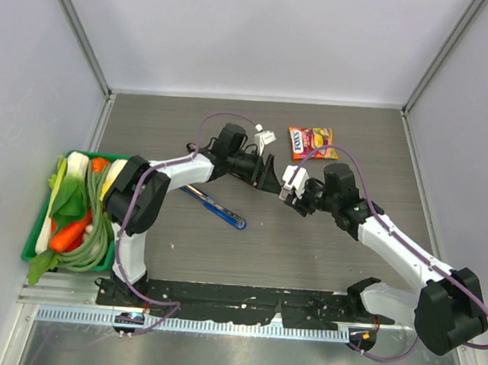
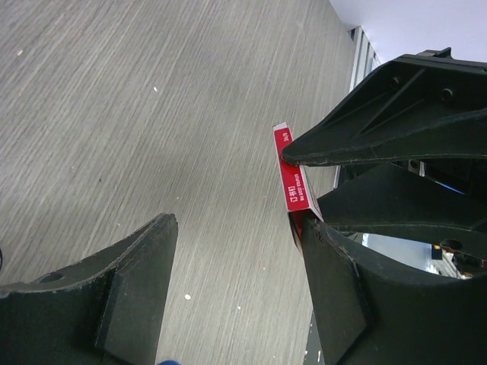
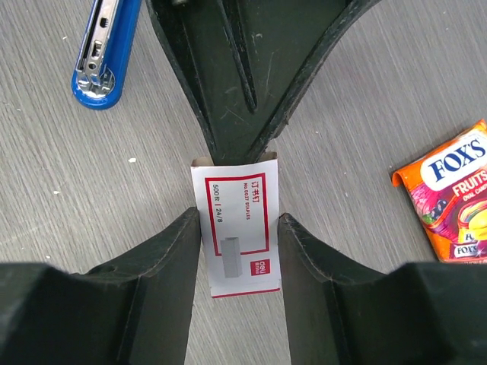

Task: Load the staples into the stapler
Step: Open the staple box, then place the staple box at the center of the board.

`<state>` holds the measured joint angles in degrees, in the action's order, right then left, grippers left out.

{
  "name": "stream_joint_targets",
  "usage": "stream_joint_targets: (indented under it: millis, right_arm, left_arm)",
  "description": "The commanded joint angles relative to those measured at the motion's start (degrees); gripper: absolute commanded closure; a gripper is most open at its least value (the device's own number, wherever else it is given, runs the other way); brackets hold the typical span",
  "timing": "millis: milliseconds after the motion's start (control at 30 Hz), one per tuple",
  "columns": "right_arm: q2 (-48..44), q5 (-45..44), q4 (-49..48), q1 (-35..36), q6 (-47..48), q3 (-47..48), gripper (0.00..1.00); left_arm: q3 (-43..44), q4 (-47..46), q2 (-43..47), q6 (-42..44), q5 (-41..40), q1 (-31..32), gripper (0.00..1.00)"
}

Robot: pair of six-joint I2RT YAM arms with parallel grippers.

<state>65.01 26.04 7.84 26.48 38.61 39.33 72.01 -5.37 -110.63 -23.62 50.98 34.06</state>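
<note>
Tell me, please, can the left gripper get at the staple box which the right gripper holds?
Probably yes. The right gripper clamps the staple box by its long sides, leaving the far end free. The left gripper stands open at that end, nothing between; the box lies by one finger, not centred.

A white staple box [image 3: 237, 228], bordered and printed in red, is framed by the black fingers [image 3: 163, 258] of the right gripper [image 3: 238, 222]. Ahead-left a blue, silver-topped stapler [image 3: 106, 53] is seen, and to the right an orange snack bag [image 3: 449, 198], on the grey streaked table [image 3: 61, 190].
</note>
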Motion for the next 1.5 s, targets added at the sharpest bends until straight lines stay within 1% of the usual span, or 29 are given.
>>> stream_joint_targets:
  millis: [0, 267, 333, 400, 467, 567, 700, 833, 900, 933, 1033, 1100, 1200, 1400, 1467]
  right_arm:
    - [-1.20, 2.52, -7.13, 0.42, -0.38, 0.66, 0.52]
    - [-0.94, 2.87, -7.57, 0.41, -0.47, 0.48, 0.53]
    - [-0.85, 2.79, -7.05, 0.41, 0.41, 0.66, 0.53]
    - [-0.68, 1.82, -4.51, 0.41, 2.69, 0.83, 0.53]
    - [-0.59, 1.38, -0.48, 0.41, 6.19, 0.92, 0.53]
    - [-0.41, 0.24, 3.41, 0.24, 9.01, 0.57, 0.54]
    - [0.02, -0.11, 3.94, 0.24, 9.99, -1.01, 0.54]
    - [2.83, -0.82, 5.25, -0.11, 10.43, -0.66, 0.54]
    - [3.71, -0.82, 5.44, -0.11, 10.52, -0.57, 0.54]
    - [4.85, -0.73, 5.44, -0.03, 10.43, -0.48, 0.54]
    - [7.48, -1.08, 5.43, -0.11, 9.82, 0.04, 0.54]
    - [10.82, -2.13, 6.57, -0.11, 9.82, 1.44, 0.54]
    - [14.26, -3.01, 8.33, -0.11, 10.26, 2.94, 0.54]
    - [18.74, -3.98, 11.15, 0.06, 10.96, 4.97, 0.55]
    - [18.92, -3.81, 11.59, -0.02, 11.13, 5.05, 0.54]
  left_arm:
    - [1.91, 0.27, -2.04, -0.11, 0.88, 2.23, 0.31]
    - [2.52, -0.35, -3.80, -1.34, 1.84, 2.85, 0.25]
    - [2.17, 0.09, -3.19, -0.82, 1.32, 2.68, 0.22]
    - [1.65, 0.09, -2.05, -0.38, 0.70, 2.41, 0.17]
    - [1.38, 0.01, 0.14, -0.03, 0.00, 1.54, 0.15]
    - [1.64, -0.17, 2.43, -0.20, 0.17, 0.22, 0.15]
    - [1.64, 0.09, 3.49, -0.11, 0.43, -0.40, 0.16]
    - [-0.11, -0.26, 5.86, 0.06, -0.09, -2.15, 0.15]
    - [-1.95, -1.40, 7.52, -0.46, -0.44, -3.91, 0.16]
    - [-2.65, -3.40, 8.06, -1.07, -0.44, -4.61, 0.16]
    - [-6.43, -8.58, 9.99, -4.85, -0.36, -7.69, 0.16]
    - [-7.40, -10.36, 11.13, -6.69, -0.79, -9.53, 0.16]
    - [-8.99, -13.44, 12.28, -8.02, -1.58, -10.77, 0.16]
    - [-9.60, -13.88, 11.84, -7.94, -1.41, -10.86, 0.17]
    - [-9.60, -14.32, 11.40, -8.02, -1.32, -10.86, 0.17]
